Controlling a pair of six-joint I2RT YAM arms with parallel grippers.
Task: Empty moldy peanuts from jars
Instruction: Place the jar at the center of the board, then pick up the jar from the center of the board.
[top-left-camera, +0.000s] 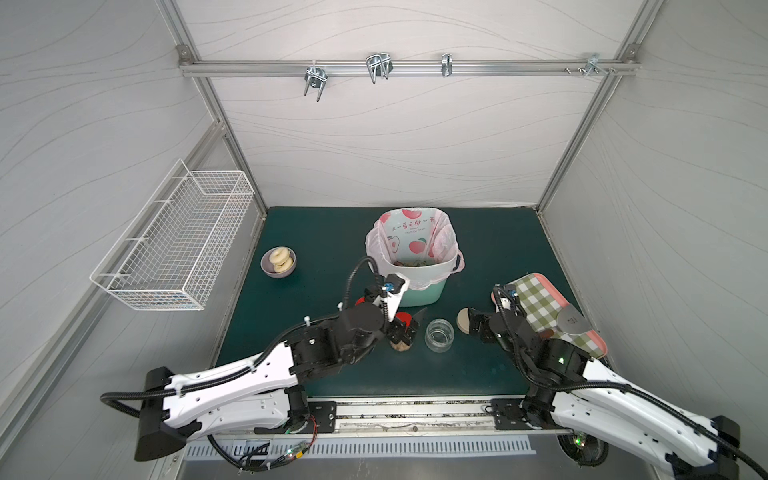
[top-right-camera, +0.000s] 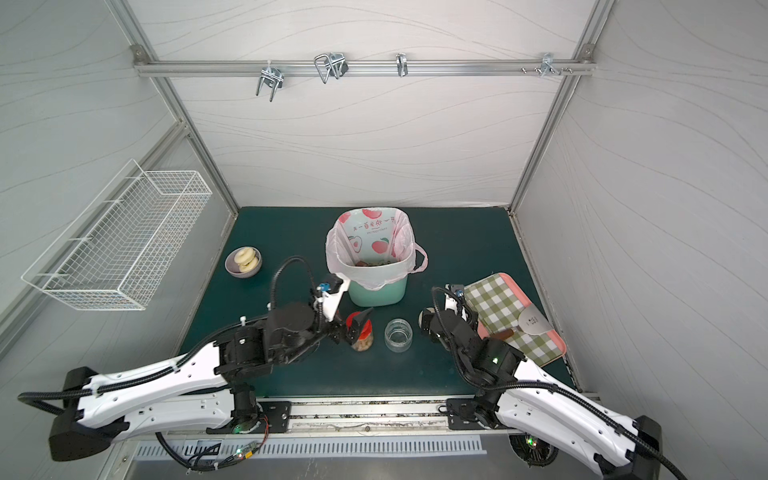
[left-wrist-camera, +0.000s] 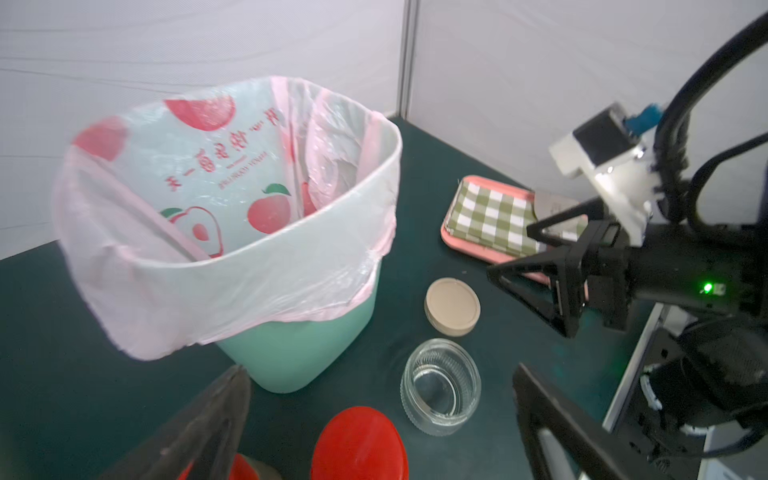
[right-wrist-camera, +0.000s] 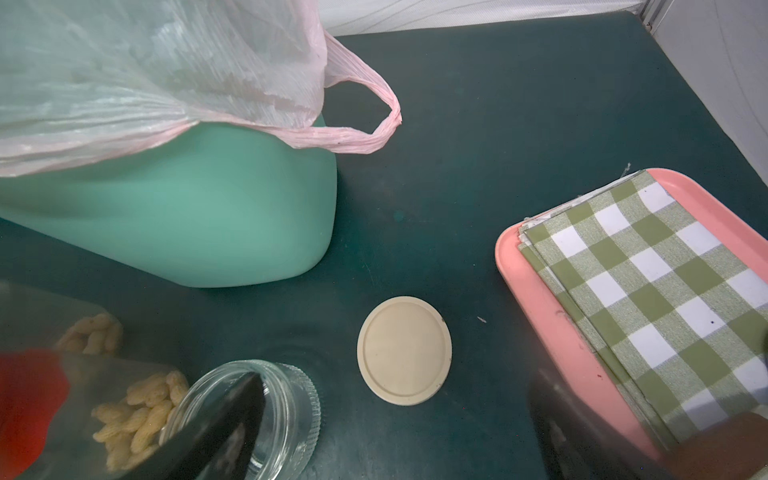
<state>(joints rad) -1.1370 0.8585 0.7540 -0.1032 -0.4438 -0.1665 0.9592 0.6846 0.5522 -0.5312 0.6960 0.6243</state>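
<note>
Standing upright near the middle of the table's front edge, just in front of the mint-green bin (right-wrist-camera: 208, 208): a red-lidded jar (left-wrist-camera: 359, 444), lid on, moldy peanuts (right-wrist-camera: 137, 419) piled in its lower part. Straddling that jar, seemingly clear of it on both sides: left claw (left-wrist-camera: 378, 374), spread wide, gripping nothing. Just beside, toward the right edge: squat jar (top-left-camera: 438, 334), lidless and empty, with its beige lid (right-wrist-camera: 404, 350) lying flat on the table close by. Hanging near that lid: right claw (left-wrist-camera: 511, 251), likewise spread wide and empty. Partly hidden by the left arm, toward the left edge and nearer the bin: a second red-lidded jar (left-wrist-camera: 245, 468), contents not clear. Probably glass or hard clear plastic, so stiff, smooth-walled, slippery under hard fingers and liable to crack if dropped; fairly light, with loose nuts ready to shift and spill quickly once tipped. Best gripped round the clear body below the lid for holding, round the edge of the red lid for unscrewing. Worth keeping upright until uncapped, then tipping squarely over the bin's mouth, well inside the thin pink bag (left-wrist-camera: 232, 266), too soft to bear any push.
</note>
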